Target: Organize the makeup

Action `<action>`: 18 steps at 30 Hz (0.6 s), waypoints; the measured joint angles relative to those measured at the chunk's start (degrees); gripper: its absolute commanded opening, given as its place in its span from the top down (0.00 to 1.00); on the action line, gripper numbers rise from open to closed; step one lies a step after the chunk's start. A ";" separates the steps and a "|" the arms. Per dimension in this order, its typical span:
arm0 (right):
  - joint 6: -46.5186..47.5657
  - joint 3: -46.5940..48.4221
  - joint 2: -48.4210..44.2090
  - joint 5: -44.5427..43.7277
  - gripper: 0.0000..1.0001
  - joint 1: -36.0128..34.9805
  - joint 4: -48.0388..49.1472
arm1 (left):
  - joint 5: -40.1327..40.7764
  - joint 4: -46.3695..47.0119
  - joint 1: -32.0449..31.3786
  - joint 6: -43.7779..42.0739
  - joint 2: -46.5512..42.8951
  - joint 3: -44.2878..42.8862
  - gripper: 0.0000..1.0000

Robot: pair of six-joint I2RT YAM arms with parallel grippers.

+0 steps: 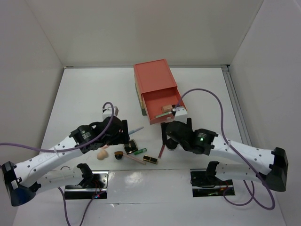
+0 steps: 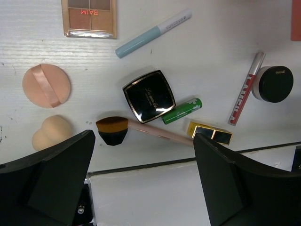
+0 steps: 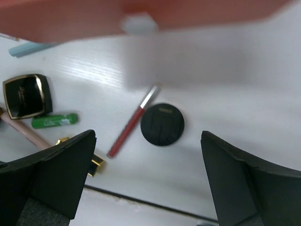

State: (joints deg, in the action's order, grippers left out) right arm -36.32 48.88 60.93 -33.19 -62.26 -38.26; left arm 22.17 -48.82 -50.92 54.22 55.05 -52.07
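Sorting step, prob. early: found most makeup (image 1: 133, 148) loose on table (image 1: 94, 94), only a few bits in the open drawer (image 1: 162, 107) of the drawer box (image 1: 153, 75), at 1 o'clock from it. Saw left gripper (image 2: 146, 183) spread wide, nothing held, hovering over the makeup; saw right gripper (image 3: 148, 183) likewise wide & empty above round compact (image 3: 162, 124), w/ gloss stick (image 3: 131, 126) just beside it, maybe touching, at its 9 o'clock. In left wrist view, took square compact (image 2: 149, 96) as centre: palette (image 2: 89, 18) at 11, pencil (image 2: 153, 34) at 12, puff (image 2: 46, 86) at 9, sponge (image 2: 51, 133) at 8, brush (image 2: 113, 130) at 7, green tube (image 2: 182, 111) at 4, approx. touching. Judged next move: lower right gripper onto round compact, close on its rim, carry to drawer. Needed care re gloss stick so close, plus a flat, low rim to pinch.
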 measured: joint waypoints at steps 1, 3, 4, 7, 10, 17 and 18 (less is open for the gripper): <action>-2.05 -1.42 -2.29 -0.11 0.00 0.00 -0.96 | 0.00 0.02 0.00 0.00 -0.26 0.02 0.00; -5.49 -4.90 -6.19 0.04 0.00 -0.02 -2.47 | 0.02 0.22 0.00 0.00 -0.90 0.15 0.00; -6.91 -7.08 -7.61 0.20 0.00 -0.13 -2.56 | 0.02 0.50 0.00 -0.02 -1.22 0.42 0.00; -9.70 -13.68 -8.92 0.70 0.00 -1.03 -1.55 | 0.00 0.85 0.00 -0.07 -1.55 1.51 0.00; -10.78 -19.39 -7.13 0.98 0.00 -2.25 0.81 | -0.02 0.87 0.00 -0.07 -1.44 1.97 0.00; -11.93 -20.44 -0.70 -1.51 0.00 -5.90 7.85 | -0.35 1.77 0.00 -0.09 -1.64 3.37 0.00; -11.76 -20.70 -0.07 -1.81 0.00 -6.03 9.86 | -0.44 1.77 0.00 -0.09 -1.64 3.48 0.00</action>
State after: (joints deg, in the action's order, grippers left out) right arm -48.07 28.18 60.86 -35.00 -68.29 -28.40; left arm 21.74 -47.05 -50.92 54.13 53.41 -48.60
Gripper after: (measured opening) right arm 0.999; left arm 1.001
